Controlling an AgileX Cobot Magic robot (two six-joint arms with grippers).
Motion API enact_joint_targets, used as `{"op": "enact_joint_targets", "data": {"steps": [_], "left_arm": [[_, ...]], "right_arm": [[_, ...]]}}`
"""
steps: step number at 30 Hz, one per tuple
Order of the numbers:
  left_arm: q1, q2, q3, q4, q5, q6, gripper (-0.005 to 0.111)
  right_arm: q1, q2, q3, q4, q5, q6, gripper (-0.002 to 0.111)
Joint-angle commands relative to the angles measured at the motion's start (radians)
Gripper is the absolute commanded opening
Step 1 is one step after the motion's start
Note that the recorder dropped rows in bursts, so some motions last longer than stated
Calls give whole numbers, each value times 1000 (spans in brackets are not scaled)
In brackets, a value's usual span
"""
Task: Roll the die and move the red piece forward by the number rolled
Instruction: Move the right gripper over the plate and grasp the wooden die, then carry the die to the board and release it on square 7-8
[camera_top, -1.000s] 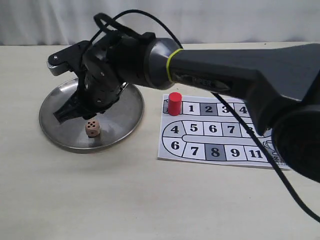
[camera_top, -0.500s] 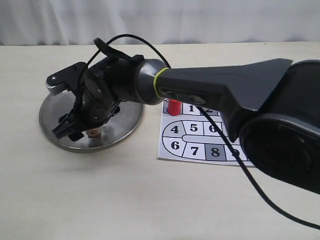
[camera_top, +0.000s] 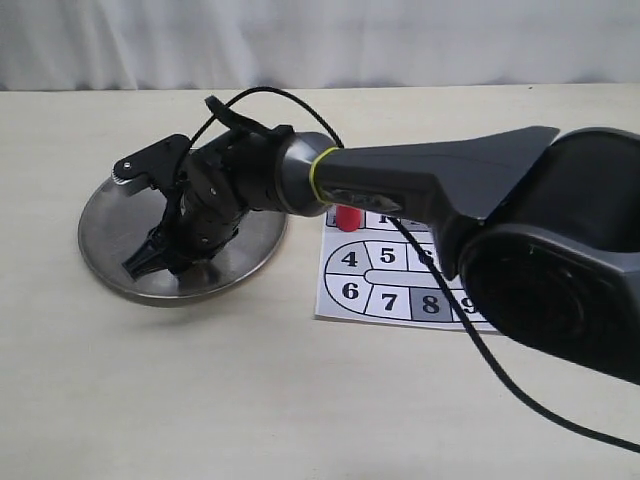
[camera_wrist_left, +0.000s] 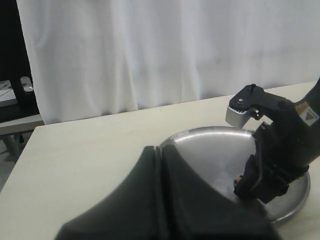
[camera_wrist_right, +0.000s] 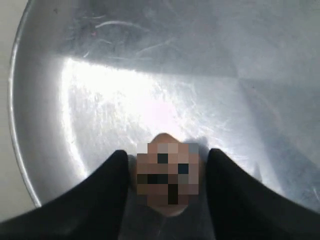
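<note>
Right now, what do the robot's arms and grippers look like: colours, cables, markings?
The right arm has a dark grey shell with a yellow-green ring near the wrist, a silver-grey cap on its wrist bracket and a black cable looping along it. A small yellow triangular sticker sits near the wrist. The right gripper and left gripper are both black.
</note>
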Motion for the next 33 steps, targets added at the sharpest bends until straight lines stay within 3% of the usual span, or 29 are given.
{"op": "enact_joint_targets", "data": {"steps": [1, 16, 22, 33], "left_arm": [[-8, -1, 2, -2, -10, -1, 0], [-8, -1, 2, -2, -10, -1, 0], [-8, -1, 2, -2, -10, -1, 0], [-8, -1, 2, -2, -10, -1, 0]], "right_arm": [[-2, -68, -9, -4, 59, -15, 4], [-49, -380, 41, -168, 313, -16, 4], [-207, -515, 216, -165, 298, 32, 4], [-447, -564, 587, -165, 22, 90, 4]]}}
